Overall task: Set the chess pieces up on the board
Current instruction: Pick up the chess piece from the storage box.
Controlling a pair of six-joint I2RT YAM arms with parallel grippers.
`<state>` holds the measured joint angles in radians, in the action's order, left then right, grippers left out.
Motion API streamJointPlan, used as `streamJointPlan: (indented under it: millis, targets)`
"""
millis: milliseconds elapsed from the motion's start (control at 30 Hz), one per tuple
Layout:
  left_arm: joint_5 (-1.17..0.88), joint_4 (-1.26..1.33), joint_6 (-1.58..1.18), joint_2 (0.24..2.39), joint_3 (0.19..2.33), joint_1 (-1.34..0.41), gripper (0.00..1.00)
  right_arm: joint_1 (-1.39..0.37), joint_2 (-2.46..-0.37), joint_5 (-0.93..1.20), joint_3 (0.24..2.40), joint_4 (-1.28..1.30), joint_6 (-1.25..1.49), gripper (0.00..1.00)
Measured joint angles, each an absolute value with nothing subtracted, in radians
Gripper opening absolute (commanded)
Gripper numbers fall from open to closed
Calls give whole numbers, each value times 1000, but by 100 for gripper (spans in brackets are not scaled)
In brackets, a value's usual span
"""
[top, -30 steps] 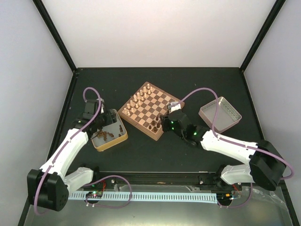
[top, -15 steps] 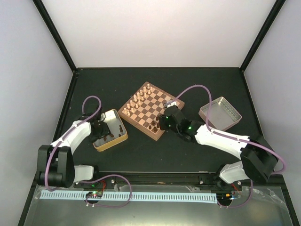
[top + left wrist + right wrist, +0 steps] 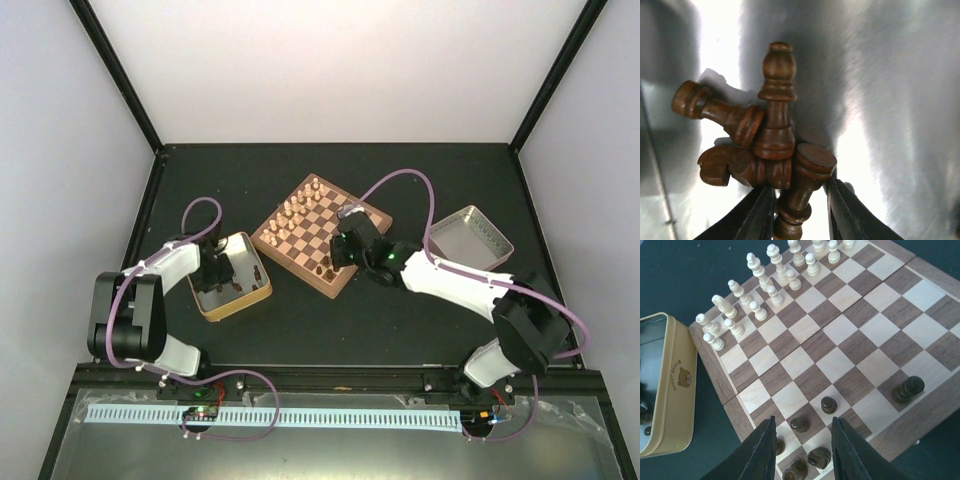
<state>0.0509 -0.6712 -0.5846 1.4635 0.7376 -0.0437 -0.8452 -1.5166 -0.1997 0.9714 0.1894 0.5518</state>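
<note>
Several dark chess pieces point(image 3: 775, 125) lie heaped on the shiny floor of the tin point(image 3: 258, 290). My left gripper point(image 3: 802, 212) reaches down into the tin point(image 3: 890, 75), its jaws narrowed on either side of one lying dark piece point(image 3: 805, 185). Light still shows between that piece's stem and the right finger point(image 3: 847, 215). The board point(image 3: 340, 215) lies mid-table, with cream pieces point(image 3: 760, 290) along its far-left side and a few dark pieces point(image 3: 800, 425) near its front corner. My right gripper point(image 3: 802, 440) hovers open over those dark pieces, holding nothing.
The cream tin point(image 3: 670, 390) sits just left of the board point(image 3: 850, 335). An open metal tray point(image 3: 468, 242) stands to the right of the board. Purple cables loop above both arms. One taller dark piece point(image 3: 907, 389) stands alone near the board's edge.
My left gripper has dropped into the tin and its jaws have narrowed around a dark piece. The right gripper has crept up and left, further over the board.
</note>
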Motion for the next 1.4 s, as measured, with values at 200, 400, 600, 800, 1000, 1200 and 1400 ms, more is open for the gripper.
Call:
streamJointPlan:
  millis: [200, 400, 600, 800, 1000, 1200, 1400]
  targets:
    - [13, -607, -553, 1528, 794, -42, 39, -841, -1537, -196, 1028, 217, 535, 31]
    - [11, -597, -550, 1531, 804, -42, 36, -835, -1542, -180, 1049, 234, 529, 31]
    - [11, -598, -549, 1519, 802, -41, 27, -834, -1532, -171, 1037, 230, 526, 30]
    - [19, -602, -537, 1538, 800, -41, 9, -834, -1506, -157, 991, 195, 525, 30]
    - [26, -600, -520, 1527, 798, -54, 5, -834, -1469, -142, 935, 168, 525, 30]
    - [-15, -601, -516, 1340, 775, -74, 5, -833, -1430, -42, 934, 136, 504, 34]
    - [-158, -540, -552, 1164, 741, -74, 5, -833, -1441, 140, 945, 85, 496, 43]
